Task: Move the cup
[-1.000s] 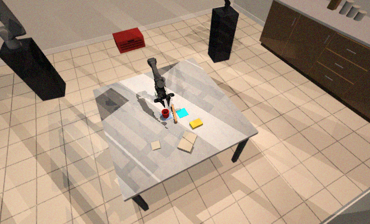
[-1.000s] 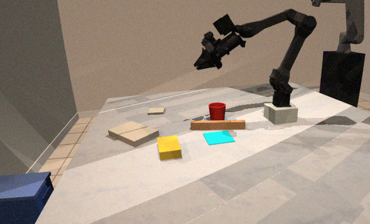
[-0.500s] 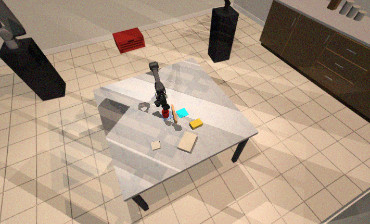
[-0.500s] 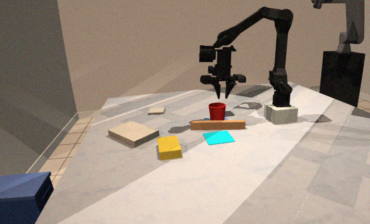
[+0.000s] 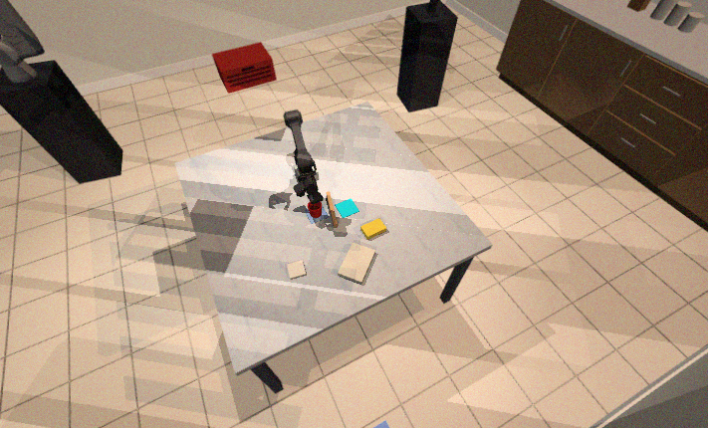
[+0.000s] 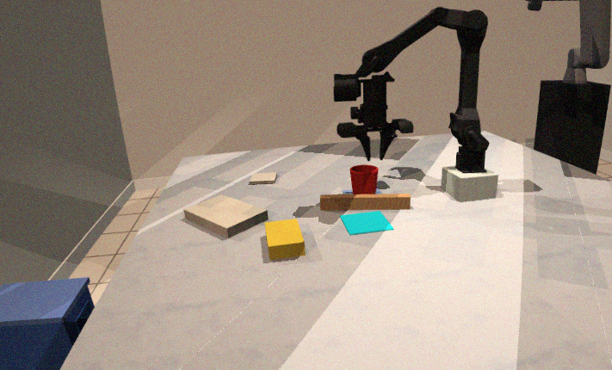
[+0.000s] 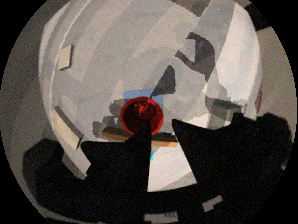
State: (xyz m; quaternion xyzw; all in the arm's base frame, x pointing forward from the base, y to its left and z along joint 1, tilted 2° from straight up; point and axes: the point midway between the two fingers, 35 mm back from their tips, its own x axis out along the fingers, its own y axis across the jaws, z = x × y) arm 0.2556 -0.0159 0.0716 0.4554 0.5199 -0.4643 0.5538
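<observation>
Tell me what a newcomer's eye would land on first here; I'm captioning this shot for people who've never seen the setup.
First the red cup, upright on a blue pad on the table, with the black gripper hanging just above its rim, fingers narrowed, holding nothing. Next the bright patches in front: a wooden bar lying directly before the cup, then the cyan pad in front of it, and a yellow block to the cyan pad's left in the exterior view.

gripper [image 5: 312, 199] above red cup [image 5: 315, 209] | wooden bar [image 5: 332, 209] beside | cyan pad [image 5: 346, 207] in front
</observation>
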